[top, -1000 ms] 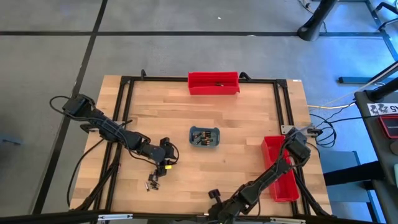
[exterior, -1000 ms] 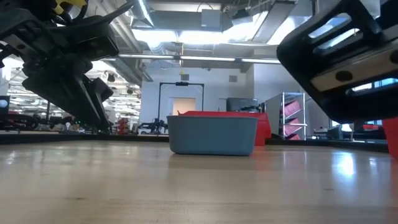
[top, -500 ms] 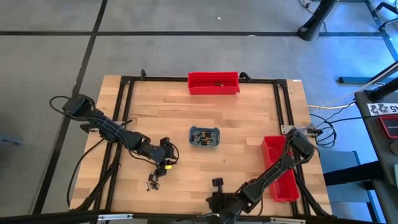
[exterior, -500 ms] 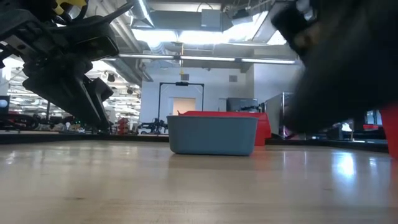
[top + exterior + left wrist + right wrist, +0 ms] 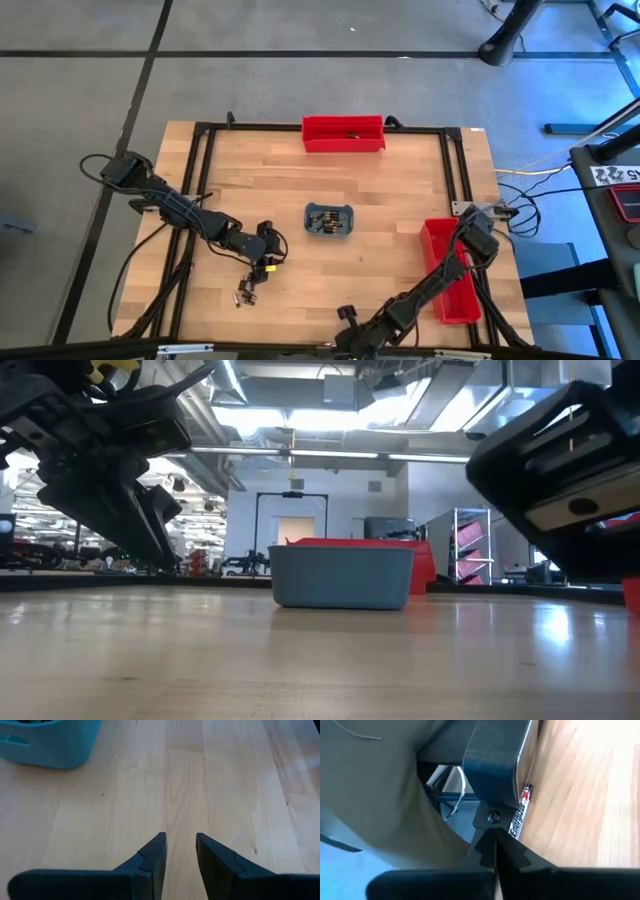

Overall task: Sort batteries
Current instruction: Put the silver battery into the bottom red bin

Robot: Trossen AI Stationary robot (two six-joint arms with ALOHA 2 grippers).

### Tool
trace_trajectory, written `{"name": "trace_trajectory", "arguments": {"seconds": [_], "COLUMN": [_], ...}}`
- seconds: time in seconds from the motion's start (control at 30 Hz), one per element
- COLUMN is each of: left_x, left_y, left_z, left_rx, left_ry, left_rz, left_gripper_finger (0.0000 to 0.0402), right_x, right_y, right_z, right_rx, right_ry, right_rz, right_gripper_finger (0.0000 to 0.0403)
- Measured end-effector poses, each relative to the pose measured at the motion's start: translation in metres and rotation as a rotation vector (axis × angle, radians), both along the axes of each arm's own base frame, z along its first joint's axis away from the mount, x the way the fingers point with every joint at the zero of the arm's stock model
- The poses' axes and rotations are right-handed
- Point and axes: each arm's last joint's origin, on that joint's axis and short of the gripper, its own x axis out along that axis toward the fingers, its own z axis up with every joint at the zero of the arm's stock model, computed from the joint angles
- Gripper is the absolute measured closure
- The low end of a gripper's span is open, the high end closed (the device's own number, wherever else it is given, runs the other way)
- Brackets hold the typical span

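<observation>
One counter (image 5: 400, 200) of pale wood, carrying everything else. Two dark arms over it, one per side.

Left hand (image 5: 266, 266): hovers above bare wood in the near left part, just beside a loose heap of batteries. Stands with fingers (image 5: 152, 857) spread a little, pinching nothing but air.

Right hand (image 5: 345, 316): sits low at the near edge, well apart from the tray. Keeps both fingers (image 5: 512, 857) pressed together at the tips. Shows one battery (image 5: 521, 812) with a red end just beside those tips, against a dark metal-edged part; cannot tell whether touching.

Two red bins: one (image 5: 343, 144) at the far edge, middle, holding a single dark speck that may be a battery; the other (image 5: 436, 240) along the right edge, partly under the right arm.

One grey-blue tray (image 5: 329, 234) near the centre, between both hands.

Several batteries (image 5: 326, 218) inside that tray, too tiny and crowded for an exact count. A few more (image 5: 243, 293) lying loose on the wood, near the left hand, toward the near edge; perhaps three, hard to tell.
</observation>
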Motion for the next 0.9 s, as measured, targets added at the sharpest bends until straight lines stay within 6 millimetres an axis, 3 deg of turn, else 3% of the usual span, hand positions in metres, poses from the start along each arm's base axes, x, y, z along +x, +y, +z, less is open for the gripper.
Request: {"name": "trace_trajectory", "arguments": {"seconds": [0.3, 0.53, 0.73, 0.9], "left_x": [0.0, 0.0, -0.001, -0.002], "left_y": [0.0, 0.0, 0.001, -0.003], "left_z": [0.0, 0.0, -0.001, 0.0], "left_rx": [0.001, 0.002, -0.002, -0.019], "left_ry": [0.002, 0.006, 0.023, 0.012], "left_rz": [0.0, 0.0, 0.012, -0.008], "left_gripper_finger": [0.0304, 0.0304, 0.0304, 0.0304], "right_x": [0.005, 0.009, 0.002, 0.006], "right_y": [-0.007, -0.023, -0.024, -0.023], "right_z": [-0.001, 0.006, 0.023, 0.028], "right_rx": [-0.081, -0.276, -0.293, -0.171], "right_ry": [-0.055, -0.181, -0.181, -0.117], "right_rz": [-0.079, -0.299, -0.298, -0.173], "right_gripper_finger": [0.0402, 0.0402, 0.0402, 0.0402]}}
